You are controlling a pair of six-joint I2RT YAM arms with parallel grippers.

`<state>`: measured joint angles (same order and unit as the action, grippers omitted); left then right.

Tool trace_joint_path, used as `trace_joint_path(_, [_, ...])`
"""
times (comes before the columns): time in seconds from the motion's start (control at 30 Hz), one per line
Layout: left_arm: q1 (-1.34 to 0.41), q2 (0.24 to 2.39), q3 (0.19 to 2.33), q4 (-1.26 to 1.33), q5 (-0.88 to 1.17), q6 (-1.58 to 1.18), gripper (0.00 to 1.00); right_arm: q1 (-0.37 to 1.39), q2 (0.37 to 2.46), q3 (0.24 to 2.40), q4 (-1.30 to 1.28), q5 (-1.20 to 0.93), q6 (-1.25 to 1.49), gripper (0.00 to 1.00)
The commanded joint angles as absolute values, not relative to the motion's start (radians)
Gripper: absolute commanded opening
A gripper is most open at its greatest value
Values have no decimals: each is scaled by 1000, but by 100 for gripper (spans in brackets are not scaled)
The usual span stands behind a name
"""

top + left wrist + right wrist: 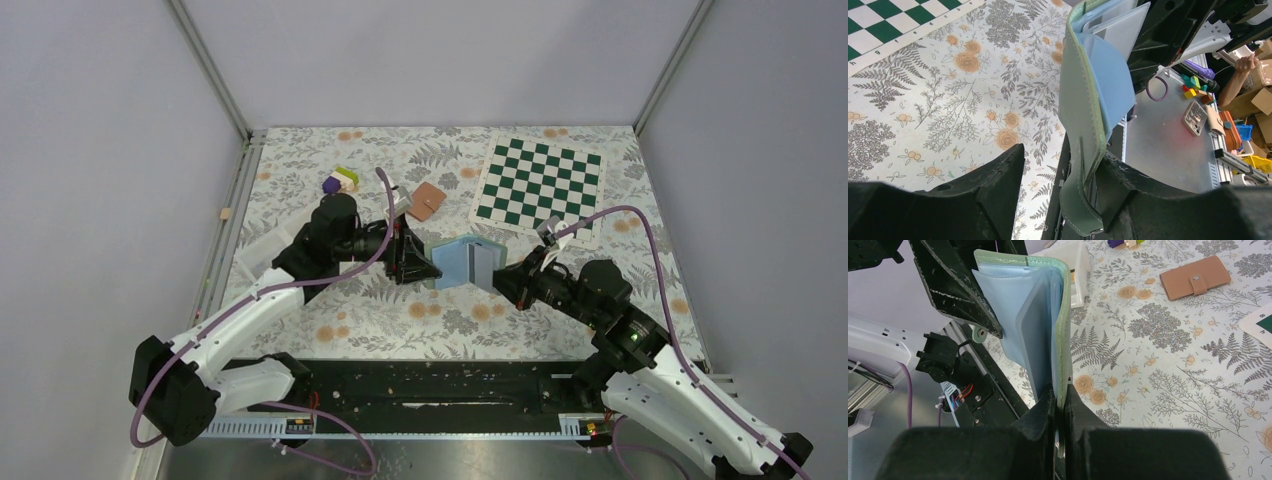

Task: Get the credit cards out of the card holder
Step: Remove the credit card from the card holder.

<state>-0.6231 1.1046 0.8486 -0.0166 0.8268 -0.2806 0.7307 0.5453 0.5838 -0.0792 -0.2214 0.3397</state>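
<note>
Noted a pale green, stitched, leather-like card holder [1064, 330] standing on end, pinched by one cover edge between the tightly closed fingers of the right gripper [1060, 399] and fanning open just beyond those fingertips. Found the left gripper [1060, 155] with jaws parted around the opposite cover, resting against it with one finger and well clear with the other. Could not make out any credit cards; presumably tucked inside the translucent blue plastic sleeves [1013, 310] ahead of the right fingertips. Judged them light, thin, stiff and slick, seated snugly in soft, pliant pockets. Recommend pinching an exposed edge at a sleeve mouth and drawing straight out while bracing the cover. Expect slipping under a shallow grip.
</note>
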Motion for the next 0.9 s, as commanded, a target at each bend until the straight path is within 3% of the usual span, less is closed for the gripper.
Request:
trace_joint_path(0.0, [-622, 1107, 891, -31, 803, -280, 54, 726, 534, 596, -41, -186, 326, 0])
trace_joint_path(0.3, [-623, 1082, 851, 27, 753, -343, 68, 727, 548, 598, -62, -158, 321, 0])
trace_joint_path(0.87, [-622, 1058, 871, -41, 586, -463, 77, 726, 568, 610, -77, -152, 329, 0])
